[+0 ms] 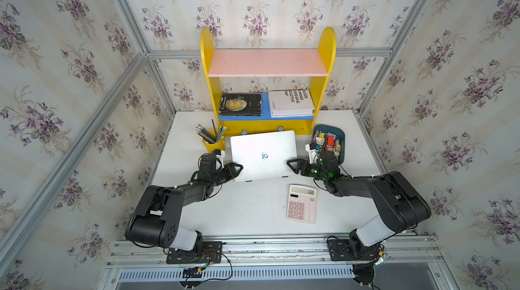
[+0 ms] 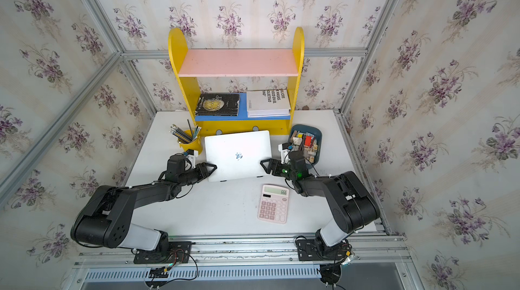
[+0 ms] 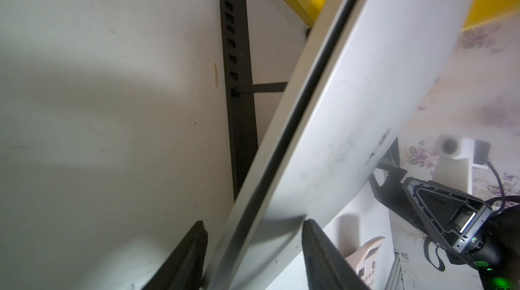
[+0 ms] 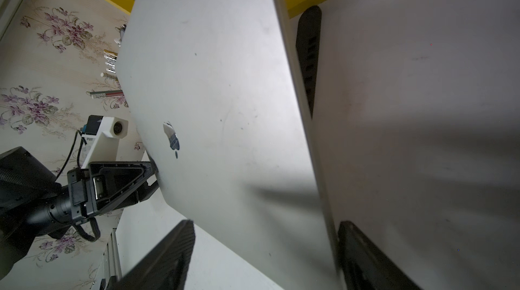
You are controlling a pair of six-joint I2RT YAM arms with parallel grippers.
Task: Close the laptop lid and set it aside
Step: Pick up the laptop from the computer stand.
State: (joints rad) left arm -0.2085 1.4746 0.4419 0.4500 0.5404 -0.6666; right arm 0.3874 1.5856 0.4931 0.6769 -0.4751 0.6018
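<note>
Left end effector (image 3: 253, 222) around silver, apparently closed laptop (image 1: 263, 156)

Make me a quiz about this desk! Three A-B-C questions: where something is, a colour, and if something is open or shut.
1. What colour is the pencil cup? A) yellow B) red C) green
2. Where is the calculator? A) on top of the laptop B) on the table in front of the laptop C) inside the pencil cup
3. How is the laptop lid? A) wide open B) shut C) half open

Answers:
1 A: the cup beside the laptop is yellow.
2 B: it lies flat on the table, apart from the laptop.
3 B: only the lid's silver outside shows.
</note>
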